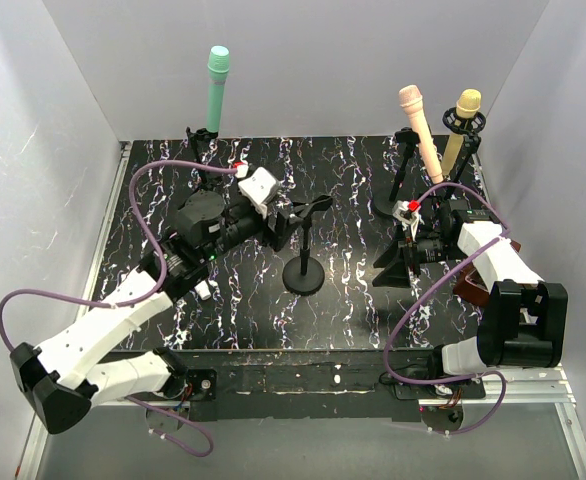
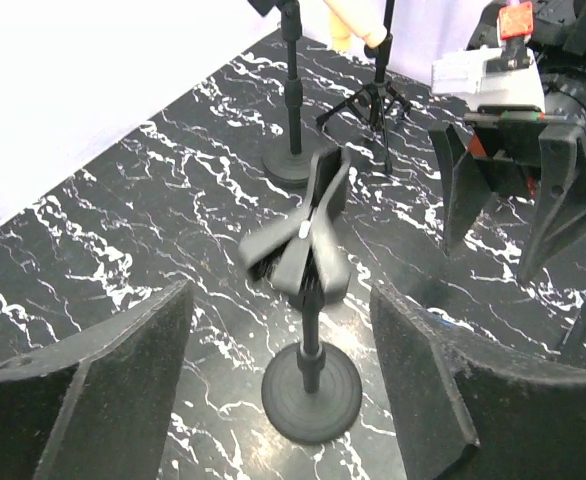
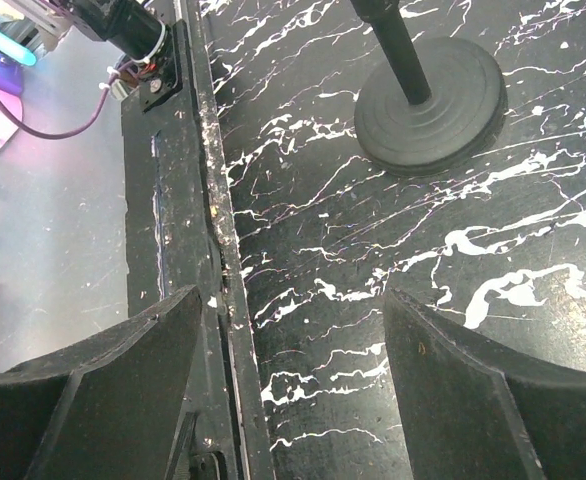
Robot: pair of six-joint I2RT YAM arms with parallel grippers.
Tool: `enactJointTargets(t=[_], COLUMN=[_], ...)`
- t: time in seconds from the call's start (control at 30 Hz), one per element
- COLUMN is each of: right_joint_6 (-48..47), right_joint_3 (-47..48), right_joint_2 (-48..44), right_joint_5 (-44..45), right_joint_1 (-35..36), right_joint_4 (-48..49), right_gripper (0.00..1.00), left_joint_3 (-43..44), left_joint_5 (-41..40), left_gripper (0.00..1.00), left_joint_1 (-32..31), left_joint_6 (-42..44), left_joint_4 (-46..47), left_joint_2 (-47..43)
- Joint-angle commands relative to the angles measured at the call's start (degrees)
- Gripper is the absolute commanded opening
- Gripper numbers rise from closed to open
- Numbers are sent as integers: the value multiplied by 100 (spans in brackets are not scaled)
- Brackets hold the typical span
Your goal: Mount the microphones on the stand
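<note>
With the left arm (image 1: 103, 335), reaches from the near left corner up toward the middle, wrist roughly level, jaws spread wide and gripping nothing. With the right arm (image 1: 493, 255), folds at the elbow and angles leftward and down, jaws likewise wide and empty.

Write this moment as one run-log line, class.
On stands: teal-green plastic microphone, peach-pink microphone, yellow-tan microphone | black round-based centre stand: clip empty | left gripper: open, facing it | right gripper: open, empty

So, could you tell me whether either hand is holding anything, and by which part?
Nothing is held: the left hand is open before the empty stand clip, and the right hand is open above the table.
</note>
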Motion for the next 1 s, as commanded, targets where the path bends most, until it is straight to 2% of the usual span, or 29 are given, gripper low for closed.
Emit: enactJointTargets(t=[0.0,0.13,0.23,0.3,0.37,0.47,0.73,0.8,0.97], right_joint_6=[-158,-166,-158,-166,-166,-158,-166,-166,-166], right_joint_3=[96,87,79,87,87,88,87,79,87], right_joint_2=[-7,-7,-15,-7,-7,-7,-42,-50,-24], right_joint_5=[-31,-13,4,13,31,39,83,75,84], right_joint_1=[16,16,16,16,8,16,16,16,16], right_joint_4=[-97,-89,-80,-80,-80,-89,-71,-80,-71], right_gripper=[80,80,80,80,80,80,80,80,80], left_joint_3=[-278,-532,-901,-1095,-1209,-1289,-1825,-1895,-1808], left_joint_5=[22,-267,-890,-1470,-1578,-1255,530,418,-1189], left_gripper=[72,79,87,98,98,98,98,98,98], left_joint_1=[-9,-9,0,35,175,806,3310,3725,3876], left_joint_6=[-192,-411,-885,-1245,-1579,-2150,-3504,-3654,-3655], left_joint_4=[-280,-316,-219,-227,-341,-648,-816,-930,-1500], left_joint_2=[-350,-640,-939,-1114,-1185,-1142,-466,-203,439])
